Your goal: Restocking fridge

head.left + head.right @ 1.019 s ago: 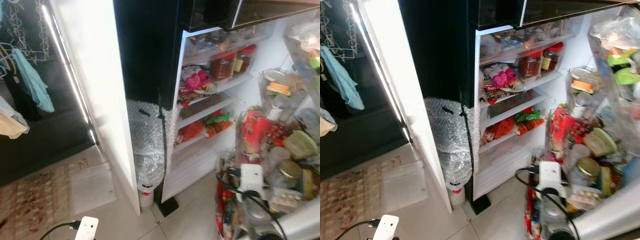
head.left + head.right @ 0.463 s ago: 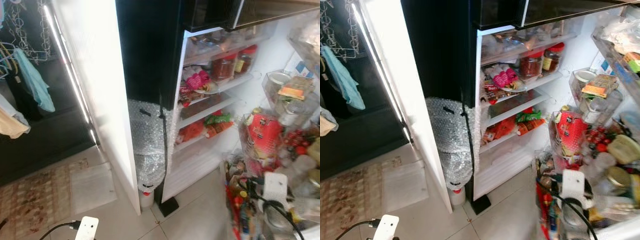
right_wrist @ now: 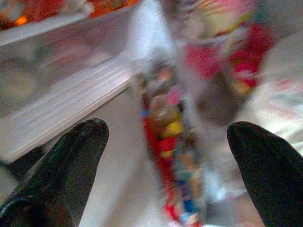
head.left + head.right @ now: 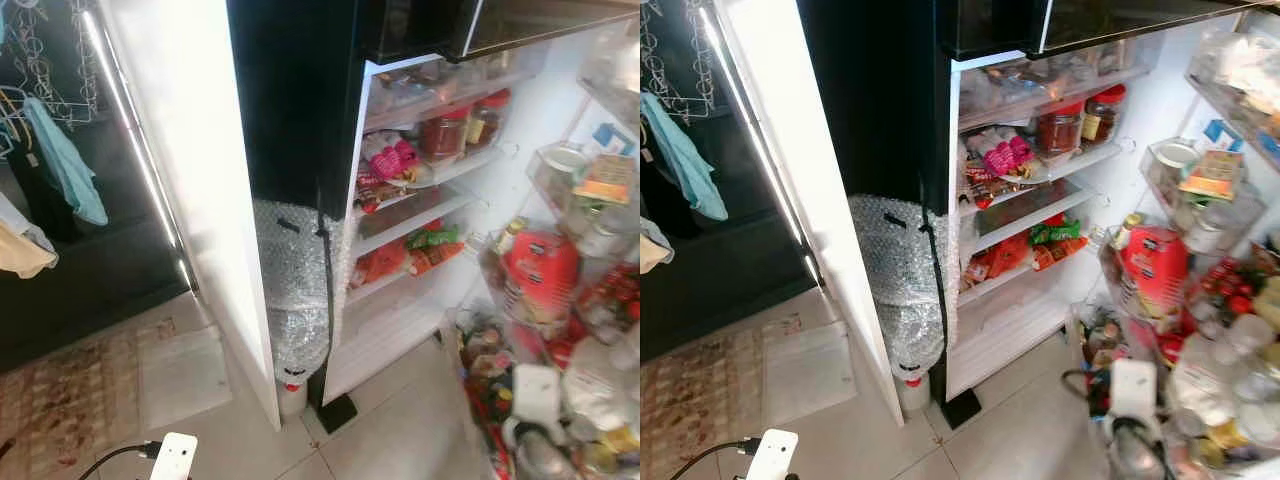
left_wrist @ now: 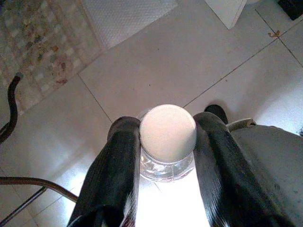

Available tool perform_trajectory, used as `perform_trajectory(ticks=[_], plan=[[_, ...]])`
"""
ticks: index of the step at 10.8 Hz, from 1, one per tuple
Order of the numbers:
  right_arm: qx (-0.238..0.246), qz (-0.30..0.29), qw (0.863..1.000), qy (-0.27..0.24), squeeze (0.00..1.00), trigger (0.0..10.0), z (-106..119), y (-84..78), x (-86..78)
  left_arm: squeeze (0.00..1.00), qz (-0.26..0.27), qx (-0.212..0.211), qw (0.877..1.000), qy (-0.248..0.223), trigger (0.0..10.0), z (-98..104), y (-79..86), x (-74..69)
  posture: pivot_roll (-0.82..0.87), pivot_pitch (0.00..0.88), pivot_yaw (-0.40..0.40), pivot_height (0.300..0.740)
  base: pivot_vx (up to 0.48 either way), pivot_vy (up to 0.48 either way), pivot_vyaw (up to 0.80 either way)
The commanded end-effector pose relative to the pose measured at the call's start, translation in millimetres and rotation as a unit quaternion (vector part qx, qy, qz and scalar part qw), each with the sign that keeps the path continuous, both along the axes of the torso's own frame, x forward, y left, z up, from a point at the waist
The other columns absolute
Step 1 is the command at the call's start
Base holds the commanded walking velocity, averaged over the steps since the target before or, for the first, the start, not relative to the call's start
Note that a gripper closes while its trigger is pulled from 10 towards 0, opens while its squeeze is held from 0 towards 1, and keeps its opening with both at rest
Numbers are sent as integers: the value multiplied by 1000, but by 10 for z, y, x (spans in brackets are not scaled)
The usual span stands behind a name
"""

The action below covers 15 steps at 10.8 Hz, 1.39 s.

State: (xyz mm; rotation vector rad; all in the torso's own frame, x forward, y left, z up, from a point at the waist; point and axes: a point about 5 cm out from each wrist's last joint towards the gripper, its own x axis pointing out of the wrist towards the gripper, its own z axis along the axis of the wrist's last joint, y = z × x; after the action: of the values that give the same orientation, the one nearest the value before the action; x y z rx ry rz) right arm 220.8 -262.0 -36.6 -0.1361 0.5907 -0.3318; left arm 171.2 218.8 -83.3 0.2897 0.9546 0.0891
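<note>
Left gripper (image 5: 165, 156) jaws clamp a white-capped bottle (image 5: 167, 135); right gripper (image 3: 168, 156) jaws spread apart as the crowded fridge door (image 4: 1200, 300) beyond them swings wider, clearing shelf access.

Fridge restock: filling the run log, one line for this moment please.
left pincer: shut on white-capped bottle | right pincer: open, facing door shelves | fridge: open

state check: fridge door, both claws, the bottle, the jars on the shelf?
fridge door: swung open, racks packed with jars and packets
left claw: shut on the bottle, low over the floor tiles
bottle: clear, white cap on, held at the neck
right claw: open, holding nothing, facing the door racks
red-lidded jars: upright on an inner shelf, lids on
</note>
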Motion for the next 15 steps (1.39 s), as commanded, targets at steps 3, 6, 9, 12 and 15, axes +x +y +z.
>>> perform_trajectory(ticks=[3, 6, 9, 12, 15], plan=[[78, 76, 986, 127, 0, 10000, -389, 386, -389, 0, -10, 3, 1000, 10, 10000, -14, -2, -25, -100, 0, -22, 740, 0, 0, 0], [116, 77, 968, 209, 0, 10000, -603, 534, -781, 0, -14, 3, 1000, 9, 10000, -8, -2, -9, -90, 0, -16, 740, 0, 0, 0], [139, 71, 965, 210, 0, 10000, -613, 600, -770, 0, 15, -10, 1000, -1, 10000, 18, 54, 23, -89, 0, 15, 740, 0, 0, 0], [142, 68, 966, 205, 0, 10000, -618, 621, -782, 0, 12, -22, 1000, -11, 10000, 38, 31, 73, -97, 0, 17, 740, 0, 0, 0], [125, 70, 969, 201, 0, 10000, -606, 593, -766, 0, 11, -25, 999, -18, 10000, 42, -17, 96, -111, 0, 4, 740, 0, -190, 0]])
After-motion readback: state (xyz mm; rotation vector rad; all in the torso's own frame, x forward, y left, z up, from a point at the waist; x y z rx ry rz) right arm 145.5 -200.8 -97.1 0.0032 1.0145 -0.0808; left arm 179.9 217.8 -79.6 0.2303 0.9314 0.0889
